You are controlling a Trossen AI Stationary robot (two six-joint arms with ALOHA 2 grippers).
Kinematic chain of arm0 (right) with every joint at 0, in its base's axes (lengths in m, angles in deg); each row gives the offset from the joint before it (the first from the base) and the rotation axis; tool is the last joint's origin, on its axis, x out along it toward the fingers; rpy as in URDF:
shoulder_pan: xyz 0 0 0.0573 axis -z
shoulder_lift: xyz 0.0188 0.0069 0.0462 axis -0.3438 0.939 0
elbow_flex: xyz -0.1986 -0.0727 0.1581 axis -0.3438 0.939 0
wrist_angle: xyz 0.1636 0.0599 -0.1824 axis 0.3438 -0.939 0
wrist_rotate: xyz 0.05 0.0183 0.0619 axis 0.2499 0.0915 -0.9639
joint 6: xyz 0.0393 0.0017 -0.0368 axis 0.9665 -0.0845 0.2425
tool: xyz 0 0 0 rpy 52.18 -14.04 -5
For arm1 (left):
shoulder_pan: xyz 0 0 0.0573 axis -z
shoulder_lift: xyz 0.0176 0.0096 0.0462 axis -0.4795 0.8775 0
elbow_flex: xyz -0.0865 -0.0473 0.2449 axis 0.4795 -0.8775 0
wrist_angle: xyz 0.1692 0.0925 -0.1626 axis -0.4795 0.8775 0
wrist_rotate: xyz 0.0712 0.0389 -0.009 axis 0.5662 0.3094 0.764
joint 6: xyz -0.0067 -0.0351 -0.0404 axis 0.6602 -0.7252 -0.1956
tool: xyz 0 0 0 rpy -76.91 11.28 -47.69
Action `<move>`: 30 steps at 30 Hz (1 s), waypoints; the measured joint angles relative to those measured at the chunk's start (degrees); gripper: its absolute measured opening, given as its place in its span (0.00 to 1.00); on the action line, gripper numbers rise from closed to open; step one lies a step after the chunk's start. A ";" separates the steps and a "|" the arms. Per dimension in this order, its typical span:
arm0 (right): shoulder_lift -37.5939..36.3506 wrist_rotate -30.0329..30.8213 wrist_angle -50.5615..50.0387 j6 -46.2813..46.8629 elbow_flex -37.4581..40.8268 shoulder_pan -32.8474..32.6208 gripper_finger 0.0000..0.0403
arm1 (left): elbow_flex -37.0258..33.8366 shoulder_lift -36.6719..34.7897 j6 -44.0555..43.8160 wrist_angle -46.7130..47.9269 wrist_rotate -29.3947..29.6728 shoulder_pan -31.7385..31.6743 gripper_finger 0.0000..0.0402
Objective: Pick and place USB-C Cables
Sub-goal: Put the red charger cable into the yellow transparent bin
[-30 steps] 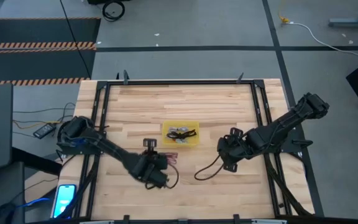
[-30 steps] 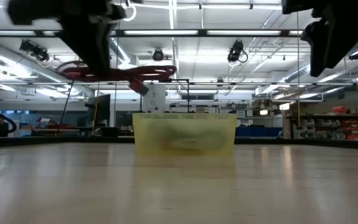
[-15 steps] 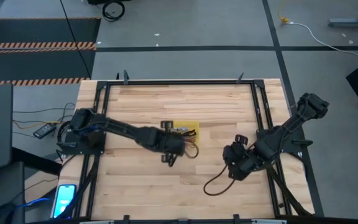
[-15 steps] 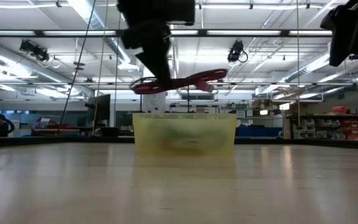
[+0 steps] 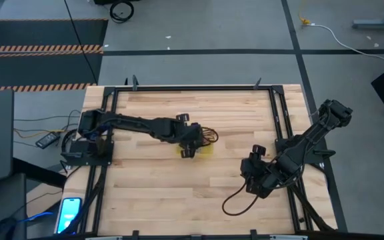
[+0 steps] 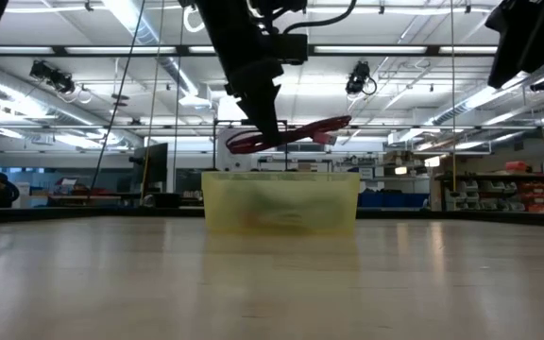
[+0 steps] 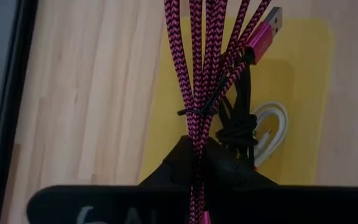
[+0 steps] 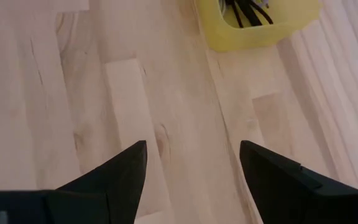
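Magenta cable (image 7: 199, 68), bundled and tied at its waist, hangs from the left tool (image 5: 191, 139), whose fingers are closed on the bundle. In the high view that tool sits just left of centre of the frame, right over the yellow tray (image 5: 207, 151) in the middle of the bench (image 5: 152, 193). The low view shows the cable (image 6: 286, 133) held clear above the tray's rim (image 6: 280, 176), near the centre of the frame, so it is not yet released.

Inside the tray, the left wrist view shows a white cable (image 7: 271, 127) coiled at centre right of the frame, and a black cable (image 7: 241, 121) beside it, partly hidden behind the magenta strands. Whether a grey bundle is also in there cannot be told.

The right tool (image 5: 257, 179) is at the lower right of the high view, well apart from the tray, with its fingers (image 8: 118, 171) spread wide and nothing between them; only bare wood and a corner of the tray show ahead of it. A thin dark cord (image 5: 235, 200) hangs in a loop from that arm, toward the bottom of the frame.

By my reading the work is well along: at least two bundles are placed, the magenta one needs only lowering and letting go, and any remaining bundle is left to collect.
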 joint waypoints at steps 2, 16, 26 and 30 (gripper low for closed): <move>0.00 0.03 0.06 -0.84 0.00 0.00 0.65 | 0.00 0.00 -0.08 -0.29 -0.71 -0.41 0.05; 0.00 1.49 0.68 -2.72 0.00 0.02 0.65 | -0.02 7.30 0.33 0.65 -1.27 0.47 0.07; 0.00 1.43 0.84 -2.72 0.00 0.02 0.65 | -0.04 7.89 0.42 -0.24 -1.36 0.45 0.15; 0.00 1.34 1.03 -2.71 0.00 0.02 0.65 | -0.04 7.89 0.39 -0.12 -2.67 0.45 0.19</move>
